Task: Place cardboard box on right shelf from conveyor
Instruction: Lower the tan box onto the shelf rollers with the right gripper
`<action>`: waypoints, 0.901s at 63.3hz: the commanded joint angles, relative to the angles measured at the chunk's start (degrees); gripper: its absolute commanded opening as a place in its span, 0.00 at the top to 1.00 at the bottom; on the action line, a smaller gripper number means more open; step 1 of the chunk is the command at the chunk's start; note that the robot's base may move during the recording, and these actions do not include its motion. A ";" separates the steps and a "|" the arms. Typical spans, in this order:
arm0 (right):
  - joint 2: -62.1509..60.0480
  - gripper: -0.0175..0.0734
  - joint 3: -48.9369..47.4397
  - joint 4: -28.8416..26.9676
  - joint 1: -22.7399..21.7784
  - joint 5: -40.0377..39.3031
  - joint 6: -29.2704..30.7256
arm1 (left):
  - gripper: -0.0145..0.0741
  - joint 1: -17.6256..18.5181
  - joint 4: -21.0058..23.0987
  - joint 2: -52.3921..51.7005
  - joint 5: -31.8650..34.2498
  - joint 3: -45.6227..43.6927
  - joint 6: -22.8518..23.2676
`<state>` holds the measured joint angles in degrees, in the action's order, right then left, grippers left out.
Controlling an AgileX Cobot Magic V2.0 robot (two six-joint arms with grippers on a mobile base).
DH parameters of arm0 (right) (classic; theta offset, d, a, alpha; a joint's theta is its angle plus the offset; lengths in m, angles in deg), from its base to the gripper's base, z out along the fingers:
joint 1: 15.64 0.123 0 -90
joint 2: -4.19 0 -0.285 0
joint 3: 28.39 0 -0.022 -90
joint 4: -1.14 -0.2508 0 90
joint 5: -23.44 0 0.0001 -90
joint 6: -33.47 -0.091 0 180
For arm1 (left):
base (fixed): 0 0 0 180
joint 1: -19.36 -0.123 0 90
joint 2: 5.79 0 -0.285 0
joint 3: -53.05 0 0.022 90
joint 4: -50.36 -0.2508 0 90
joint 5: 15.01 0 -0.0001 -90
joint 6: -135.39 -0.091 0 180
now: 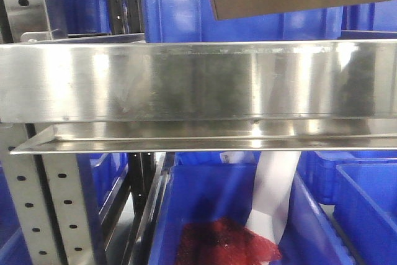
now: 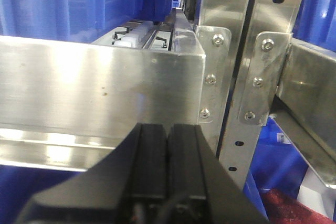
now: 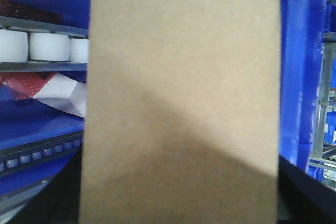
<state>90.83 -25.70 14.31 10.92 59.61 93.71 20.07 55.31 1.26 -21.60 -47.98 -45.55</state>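
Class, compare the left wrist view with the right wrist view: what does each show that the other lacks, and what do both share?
Only the left wrist view shows the left gripper, shut, facing a steel shelf lip and the bolted perforated posts. Only the right wrist view shows the cardboard box filling the middle of the picture, with white rollers beside it. Both show blue bins behind.

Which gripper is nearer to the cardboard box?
Right. The right gripper holds the cardboard box; the left gripper is shut before the steel shelf lip, with no box in its view.
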 commanded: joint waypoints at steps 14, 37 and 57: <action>-0.83 0.63 -2.36 0.75 0.00 -4.78 0.47 | 0.97 0.01 0.27 -0.68 4.64 -0.16 0.29; -0.83 0.12 -2.36 -1.38 0.00 -5.98 -0.32 | 0.97 0.01 0.27 -0.68 4.64 -0.16 0.29; -0.88 0.12 -2.36 -2.09 0.00 -5.69 -0.97 | 0.97 0.01 0.27 -0.68 4.64 -0.16 0.29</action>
<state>91.93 -25.70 12.15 10.92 58.10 93.50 20.07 55.31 1.26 -21.60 -47.98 -45.55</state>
